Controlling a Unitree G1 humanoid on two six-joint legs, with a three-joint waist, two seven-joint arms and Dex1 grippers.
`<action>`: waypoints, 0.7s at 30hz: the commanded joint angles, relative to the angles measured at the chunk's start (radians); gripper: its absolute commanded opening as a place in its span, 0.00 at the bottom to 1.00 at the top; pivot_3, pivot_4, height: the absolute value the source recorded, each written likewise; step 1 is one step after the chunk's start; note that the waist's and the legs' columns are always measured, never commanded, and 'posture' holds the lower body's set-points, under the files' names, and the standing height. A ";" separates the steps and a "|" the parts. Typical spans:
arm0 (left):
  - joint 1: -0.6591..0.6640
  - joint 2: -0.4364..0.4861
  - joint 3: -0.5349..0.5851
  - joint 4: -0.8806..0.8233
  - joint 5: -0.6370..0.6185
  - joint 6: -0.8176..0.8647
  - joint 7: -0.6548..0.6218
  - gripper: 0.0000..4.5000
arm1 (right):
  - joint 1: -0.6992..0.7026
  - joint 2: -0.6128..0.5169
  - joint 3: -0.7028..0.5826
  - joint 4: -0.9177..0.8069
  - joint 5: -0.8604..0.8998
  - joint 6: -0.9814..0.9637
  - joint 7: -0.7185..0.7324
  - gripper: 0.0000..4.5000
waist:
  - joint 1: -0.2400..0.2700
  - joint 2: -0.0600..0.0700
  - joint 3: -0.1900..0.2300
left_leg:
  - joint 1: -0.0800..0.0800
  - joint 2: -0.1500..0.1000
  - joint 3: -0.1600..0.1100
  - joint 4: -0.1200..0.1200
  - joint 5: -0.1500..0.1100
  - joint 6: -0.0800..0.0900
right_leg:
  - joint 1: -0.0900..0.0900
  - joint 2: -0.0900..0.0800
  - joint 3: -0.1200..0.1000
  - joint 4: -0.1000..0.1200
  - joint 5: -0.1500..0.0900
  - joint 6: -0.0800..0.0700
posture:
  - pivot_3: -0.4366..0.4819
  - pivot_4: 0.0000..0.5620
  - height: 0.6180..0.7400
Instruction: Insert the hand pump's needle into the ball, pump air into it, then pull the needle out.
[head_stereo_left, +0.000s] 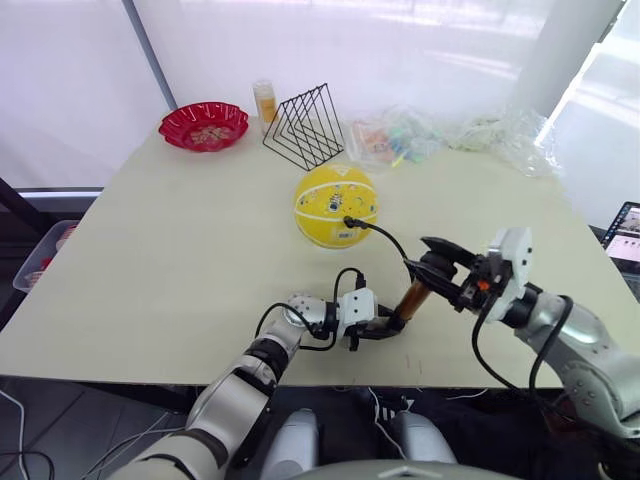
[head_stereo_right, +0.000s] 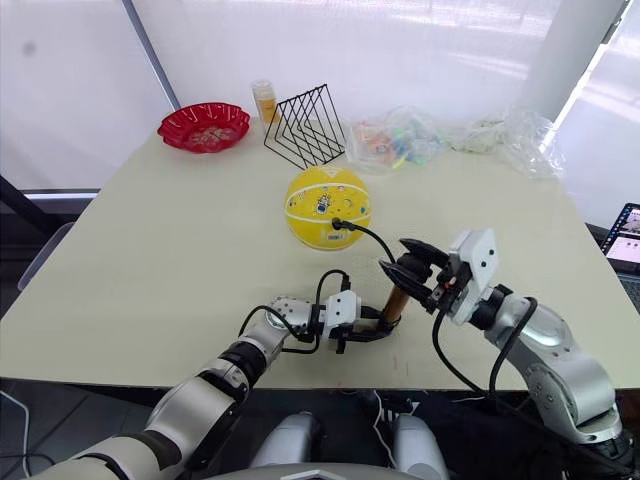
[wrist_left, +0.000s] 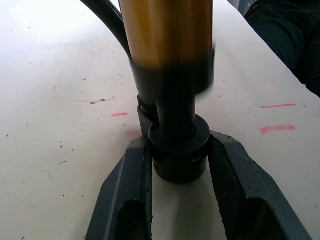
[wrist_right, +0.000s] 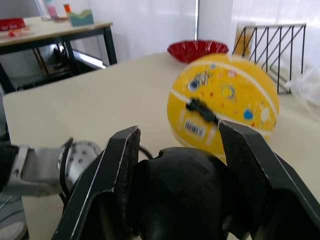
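Left end effector (head_stereo_left: 372, 330) grips hand pump (head_stereo_left: 411, 300) base, right end effector (head_stereo_left: 432, 262) on handle.

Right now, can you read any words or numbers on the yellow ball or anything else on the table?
No text reads clearly enough to quote.
Round yellow rubber ball: a white barcode sticker and small coloured cartoon stickers, print too small and blurred to read.
Slim gold metal hand pump: no lettering visible.
Red bowl, small orange jar and clear plastic bags: too far off to read.
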 joint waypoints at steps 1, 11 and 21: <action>0.055 0.056 -0.042 0.112 0.105 0.074 0.009 0.25 | 0.058 0.014 0.079 0.098 -0.038 0.036 0.032 0.45 | 0.000 0.000 0.000 | 0.000 0.000 0.000 0.000 0.000 0.000 | 0.000 0.000 0.000 0.000 0.000 0.000 | 0.48 0.27 0.97; 0.050 0.056 -0.040 0.117 0.105 0.077 0.008 0.25 | -0.130 -0.030 -0.202 -0.054 0.227 0.129 0.007 0.45 | 0.005 0.008 0.008 | -0.002 -0.001 0.001 0.001 0.000 0.000 | -0.002 -0.001 0.000 0.000 0.000 0.000 | 0.48 0.27 0.97; 0.038 0.061 -0.041 0.125 0.106 0.077 0.003 0.25 | -0.313 -0.205 -0.431 -0.088 0.480 0.251 -0.083 0.45 | 0.007 0.012 0.018 | -0.003 -0.004 0.001 0.002 0.001 0.002 | -0.002 0.000 -0.001 0.001 0.001 0.001 | 0.48 0.27 0.97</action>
